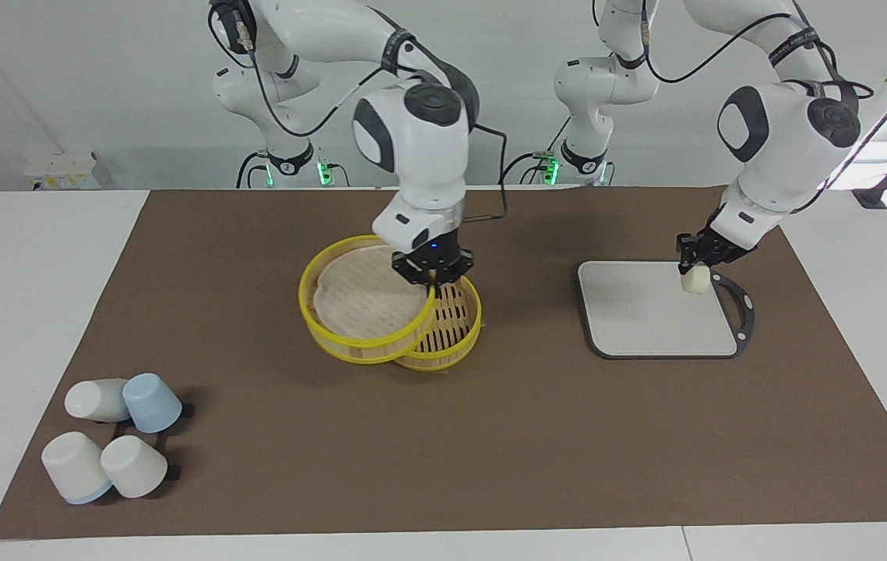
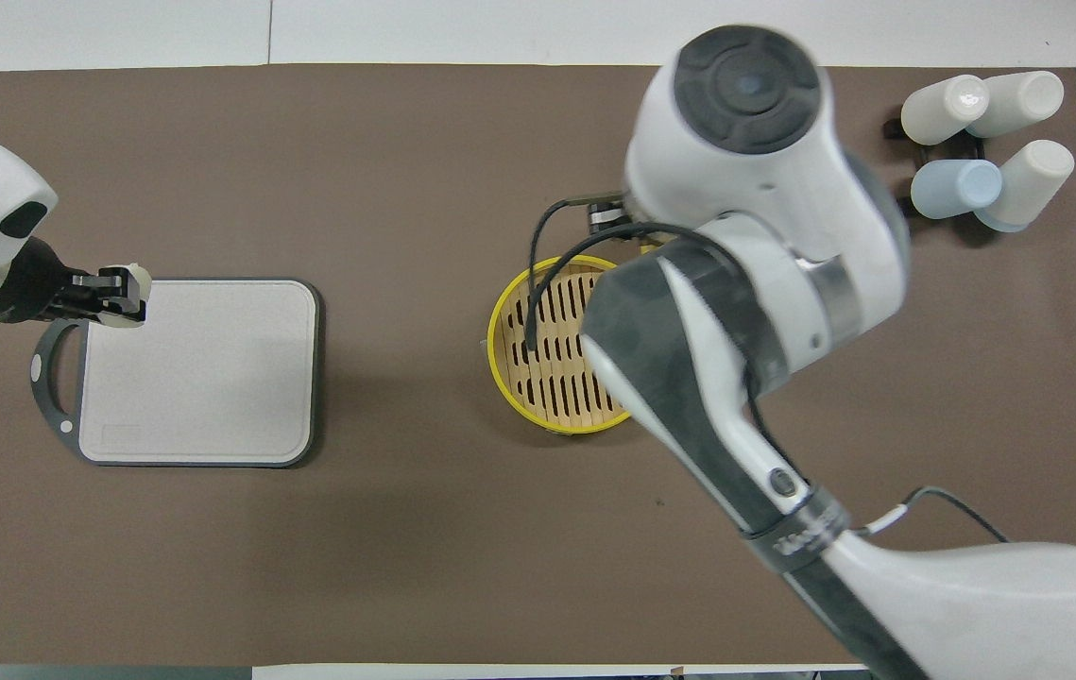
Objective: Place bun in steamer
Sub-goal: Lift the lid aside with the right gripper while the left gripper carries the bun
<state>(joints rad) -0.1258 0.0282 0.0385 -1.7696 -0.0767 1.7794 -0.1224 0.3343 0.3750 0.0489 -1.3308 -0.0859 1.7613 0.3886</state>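
Observation:
My left gripper is shut on the bun, a small cream-white stub, and holds it in the air over the handle end of the grey board. The same gripper, bun and board show in the overhead view. My right gripper is shut on the yellow rim of the steamer's lid, which has a whitish woven top. It holds this lid tilted and shifted toward the right arm's end, partly off the bottom tier. The bottom tier's slatted floor lies bare.
The board has a black loop handle at the left arm's end. Several white and blue cups lie on a black rack at the right arm's end, farther from the robots; they also show in the overhead view. A brown mat covers the table.

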